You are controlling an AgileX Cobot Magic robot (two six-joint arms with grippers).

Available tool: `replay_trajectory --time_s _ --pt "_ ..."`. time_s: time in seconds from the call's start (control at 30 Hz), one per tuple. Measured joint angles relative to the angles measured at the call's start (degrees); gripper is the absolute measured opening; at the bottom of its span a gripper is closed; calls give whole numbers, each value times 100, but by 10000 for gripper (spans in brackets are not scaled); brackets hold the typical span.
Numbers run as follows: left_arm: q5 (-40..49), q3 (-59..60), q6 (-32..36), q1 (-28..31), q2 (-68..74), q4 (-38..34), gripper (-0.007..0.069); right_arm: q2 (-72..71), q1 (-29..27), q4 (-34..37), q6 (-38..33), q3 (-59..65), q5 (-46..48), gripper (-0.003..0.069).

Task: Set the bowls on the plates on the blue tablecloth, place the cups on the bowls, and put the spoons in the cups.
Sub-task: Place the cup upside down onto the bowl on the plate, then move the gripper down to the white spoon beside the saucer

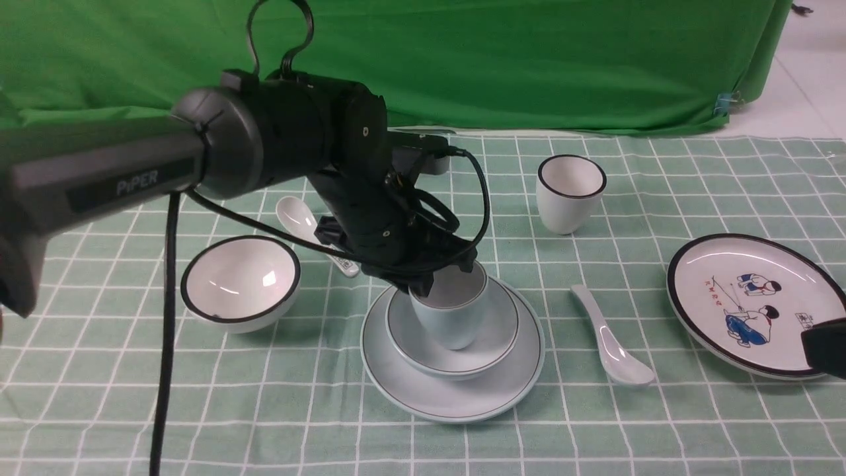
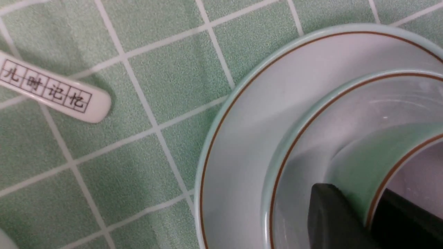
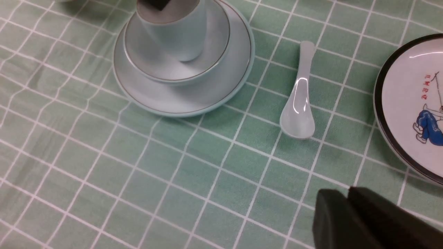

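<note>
The pale-blue cup [image 1: 451, 317] stands slightly tilted in the pale-blue bowl [image 1: 492, 344], which rests on the pale-blue plate [image 1: 423, 390] on the blue tablecloth [image 1: 264, 410]. My left gripper [image 1: 436, 281] is shut on that cup's rim [image 2: 360, 162], one finger inside and one outside. The white bowl [image 1: 239, 283] sits at the left. A spoon with printed marks [image 1: 301, 221] lies behind it. The white cup [image 1: 570, 192] stands further back, with the plain spoon [image 1: 611, 347] and the cartoon plate [image 1: 753, 297] to the right. My right gripper [image 3: 341, 192] is shut and holds nothing.
The plain green backdrop cloth [image 1: 529, 59] hangs behind the table. My left arm [image 1: 99, 178] and its cable [image 1: 162, 370] cross the left side above the white bowl. The right gripper [image 1: 826, 347] overlaps the cartoon plate's near edge.
</note>
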Motion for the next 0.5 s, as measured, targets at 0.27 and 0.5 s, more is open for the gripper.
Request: replay_trajectory --time_s 0.27,0.5 --pt "440 -140 -12 0 -120 70 308 1672 0 -210 246 -935 859 101" --pt "969 -208 -18 0 -1231 353 234 3256 0 -246 246 -1894 722 287"
